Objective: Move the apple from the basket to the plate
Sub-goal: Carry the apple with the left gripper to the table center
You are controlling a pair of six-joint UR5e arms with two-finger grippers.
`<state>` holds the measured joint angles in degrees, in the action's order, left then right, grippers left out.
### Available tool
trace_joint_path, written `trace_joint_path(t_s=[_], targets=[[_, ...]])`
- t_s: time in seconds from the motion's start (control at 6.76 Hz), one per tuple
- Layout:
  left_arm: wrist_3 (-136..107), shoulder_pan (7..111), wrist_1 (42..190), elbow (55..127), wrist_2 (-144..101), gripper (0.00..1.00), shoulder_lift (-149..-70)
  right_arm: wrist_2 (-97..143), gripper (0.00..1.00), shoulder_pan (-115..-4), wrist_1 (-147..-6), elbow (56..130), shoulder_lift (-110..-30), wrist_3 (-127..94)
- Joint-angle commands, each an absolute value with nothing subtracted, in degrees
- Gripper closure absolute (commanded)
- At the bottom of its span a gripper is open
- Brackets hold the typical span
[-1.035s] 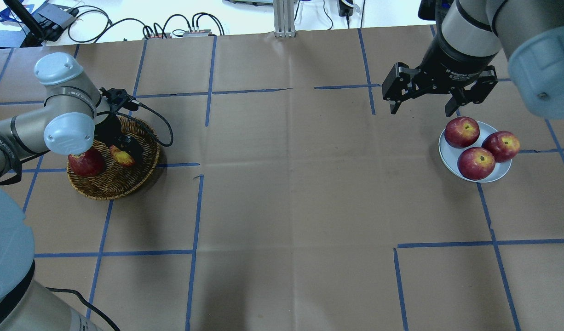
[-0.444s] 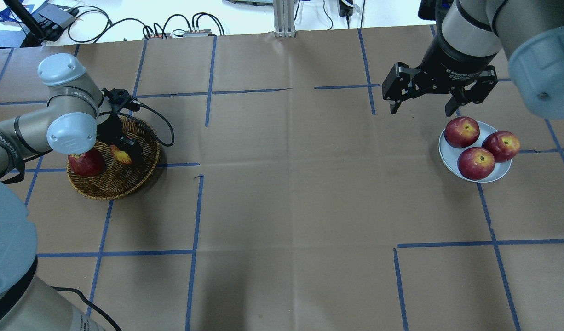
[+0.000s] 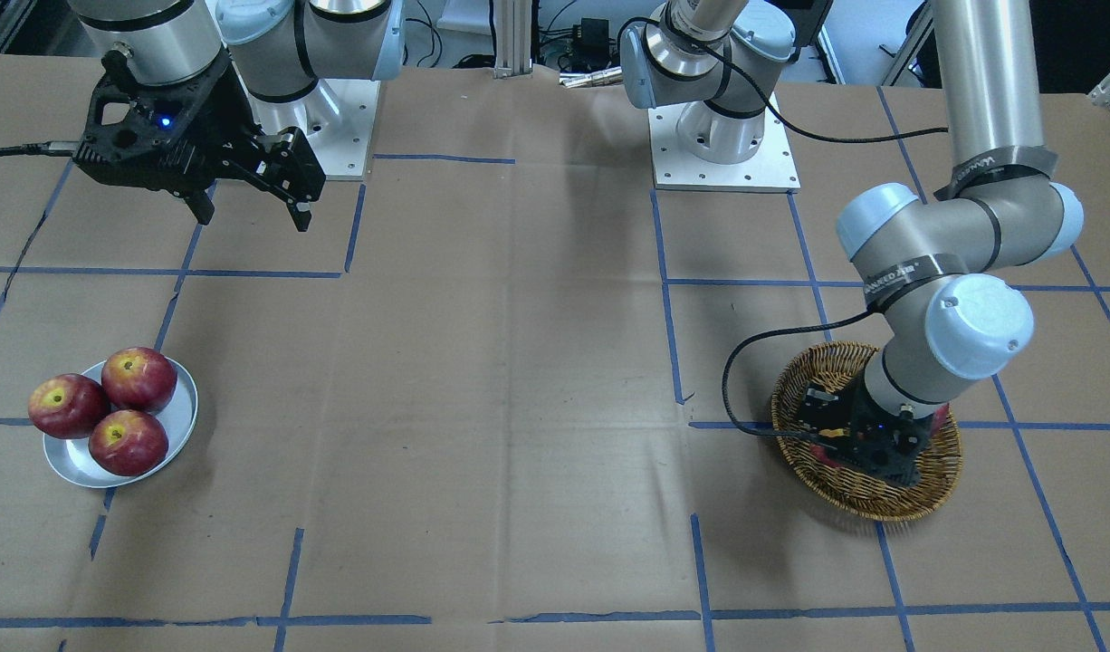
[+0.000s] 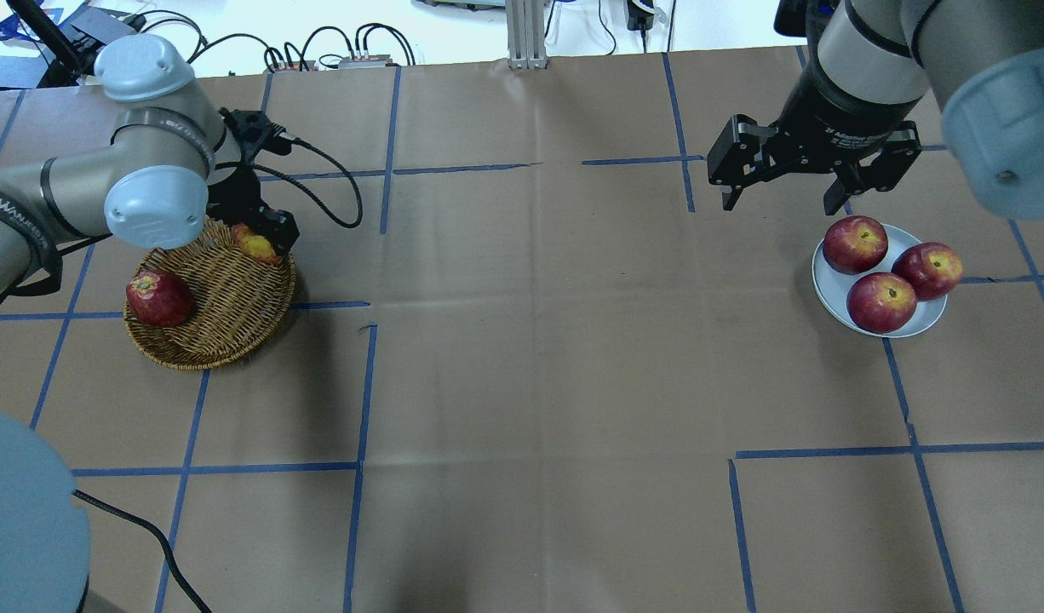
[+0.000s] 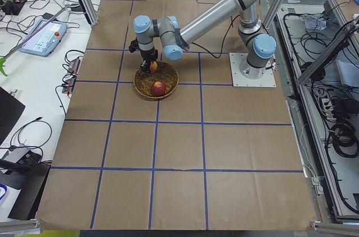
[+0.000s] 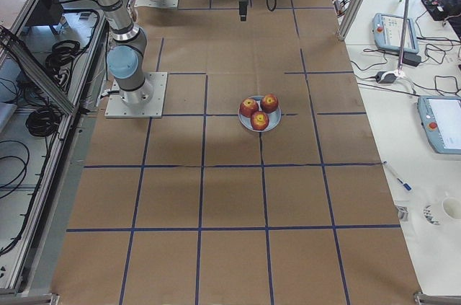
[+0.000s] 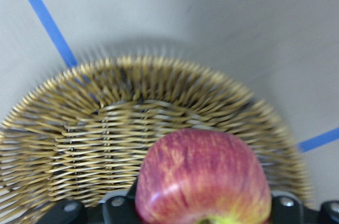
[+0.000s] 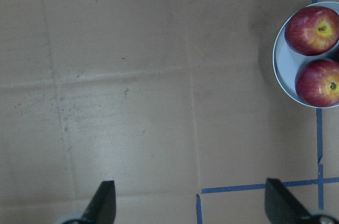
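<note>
My left gripper (image 4: 260,237) is shut on the pinkish-red apple (image 4: 251,247) with the yellow patch and holds it just above the far rim of the woven basket (image 4: 224,332). In the left wrist view the apple (image 7: 204,176) sits between the fingers with the basket (image 7: 95,128) below it. The silver plate (image 4: 828,277) lies at the right with three red apples on it. My right gripper (image 4: 779,204) is open and empty, hanging above the table just beyond the plate; the plate's edge (image 8: 283,60) shows in the right wrist view.
A darker red apple (image 4: 158,297) lies in the basket's left part. The left wrist cable (image 4: 335,196) loops over the table beside the basket. Blue tape lines cross the brown paper table cover between basket and plate.
My left gripper has risen out of the basket with the apple and moved toward the basket's far rim. The right arm has not moved.
</note>
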<state>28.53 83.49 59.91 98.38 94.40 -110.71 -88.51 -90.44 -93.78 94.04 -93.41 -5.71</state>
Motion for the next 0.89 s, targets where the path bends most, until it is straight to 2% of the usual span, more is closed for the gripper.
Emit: trace_joint_path(t_s=[0.0,0.44,0.74], targets=[[7.2,96.8,61.0,95.2,94.4,0.55,-110.7,-88.5,0.00,-90.4,-93.8,94.0,-93.4,-5.7],[-6.0,110.3,62.0,84.5,94.8,0.55,-122.0,-88.5,0.00,-90.4,-93.7,94.0,-93.4,-5.6],[-9.9,113.4,61.3,84.9,94.4,0.56,-124.5,-88.5,0.00,-90.4,-93.7,94.0,-93.4,-5.6]])
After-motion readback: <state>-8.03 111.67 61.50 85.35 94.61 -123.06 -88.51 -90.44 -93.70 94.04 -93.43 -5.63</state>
